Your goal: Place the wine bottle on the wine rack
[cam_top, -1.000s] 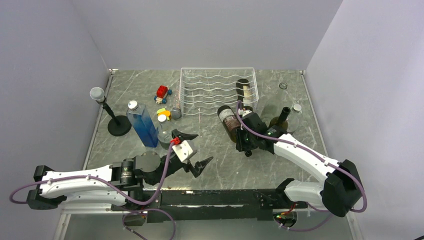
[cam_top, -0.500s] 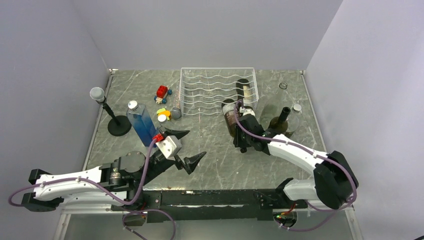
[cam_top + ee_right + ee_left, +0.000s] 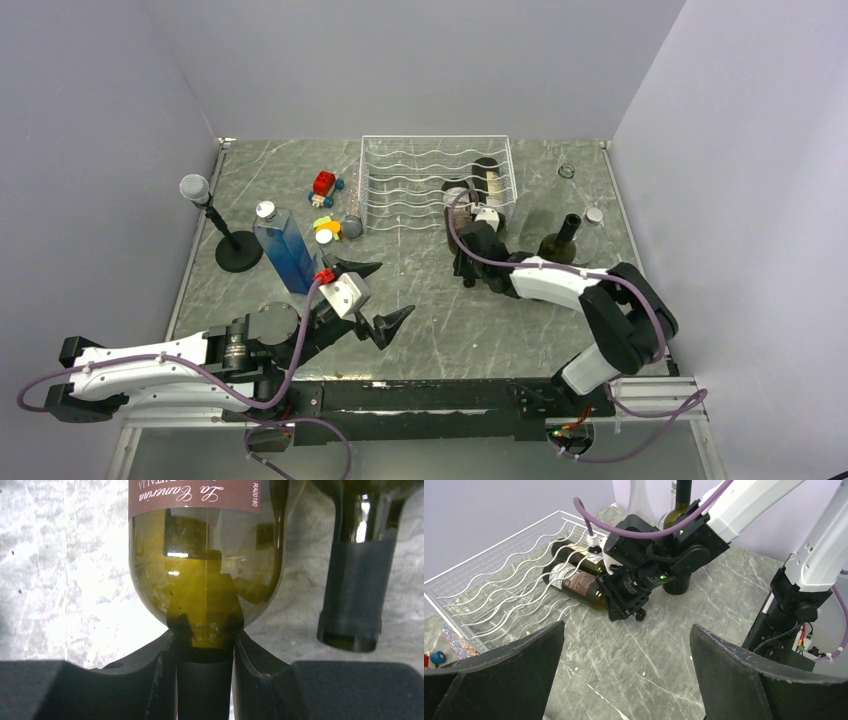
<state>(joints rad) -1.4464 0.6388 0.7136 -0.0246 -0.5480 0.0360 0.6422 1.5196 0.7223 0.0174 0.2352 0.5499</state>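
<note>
Green-glassed, the wine bottle (image 3: 205, 580) was clenched at its neck by the right jaws so its base could enter the wine rack (image 3: 400, 170); the left jaws were held apart, empty.

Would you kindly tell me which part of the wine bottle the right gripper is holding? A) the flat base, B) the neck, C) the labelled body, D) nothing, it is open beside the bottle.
B: in the right wrist view the right gripper is shut on the dark neck of the wine bottle, just past the shoulder, with the labelled body beyond it.
</note>
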